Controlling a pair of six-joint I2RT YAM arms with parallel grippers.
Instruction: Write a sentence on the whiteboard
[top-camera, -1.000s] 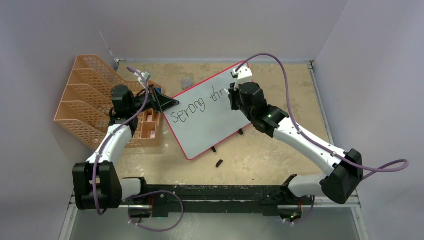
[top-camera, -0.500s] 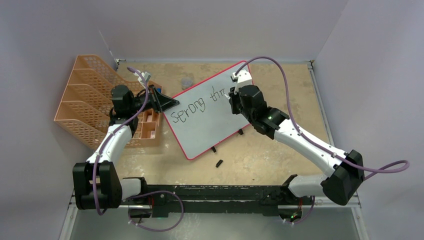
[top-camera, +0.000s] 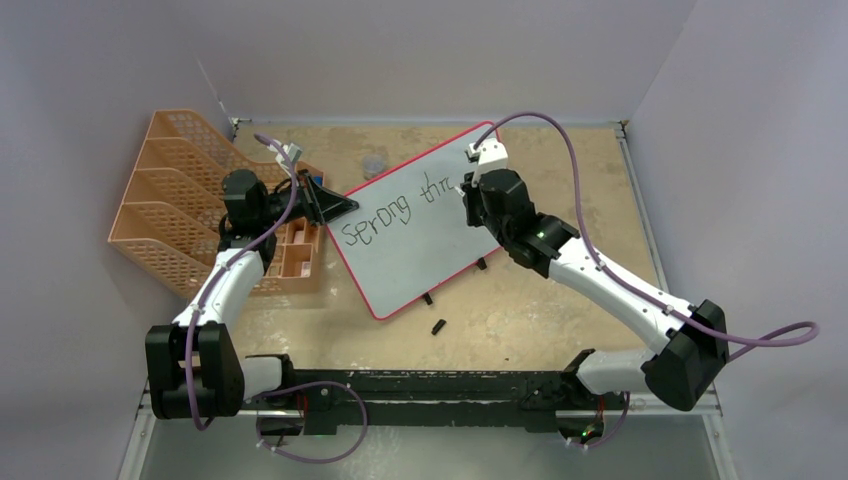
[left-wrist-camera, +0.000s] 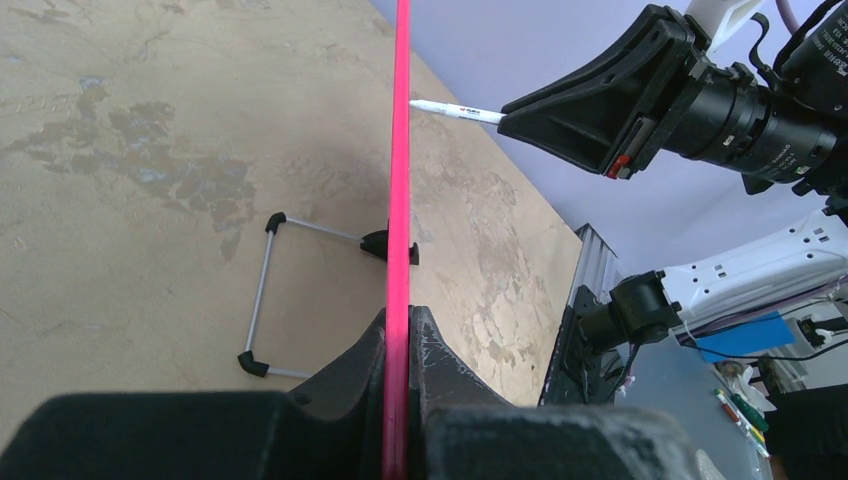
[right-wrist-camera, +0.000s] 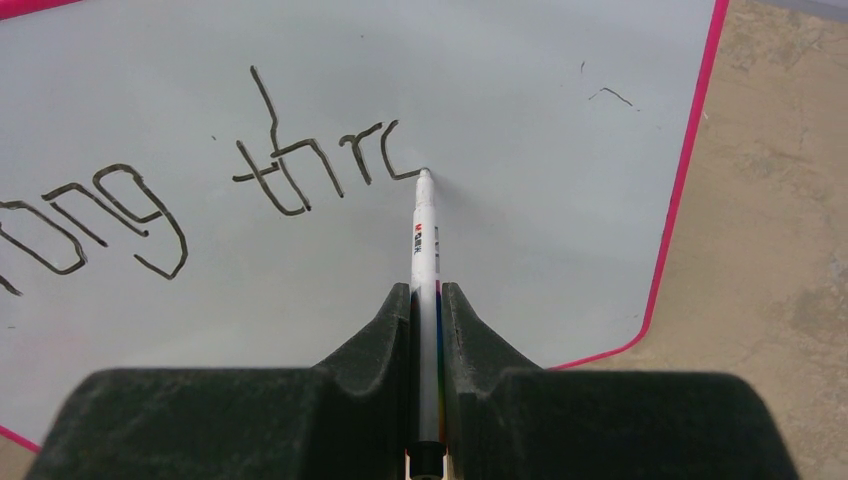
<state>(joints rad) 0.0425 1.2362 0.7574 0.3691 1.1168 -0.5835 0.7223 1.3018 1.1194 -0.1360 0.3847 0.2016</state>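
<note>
Both jaws: clamped, left on whiteboard (top-camera: 410, 260) edge, right on pen (right-wrist-camera: 424, 240)
Sentence (right-wrist-camera: 300, 168): press tip lightly, stroke slowly

The whiteboard (top-camera: 420, 262) was pale white with a pink-red frame, its letters (top-camera: 378, 221) black; the pen (right-wrist-camera: 424, 240) white; the rack (top-camera: 165, 215) orange mesh.

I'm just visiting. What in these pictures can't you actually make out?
- Top view: the right gripper covers where the sentence ends on the whiteboard.
- Right wrist view: the left edge cuts off the first word's start, and the print on the marker is too small to read.
- Left wrist view: the whiteboard sits edge-on in the left gripper, hiding its writing.
</note>
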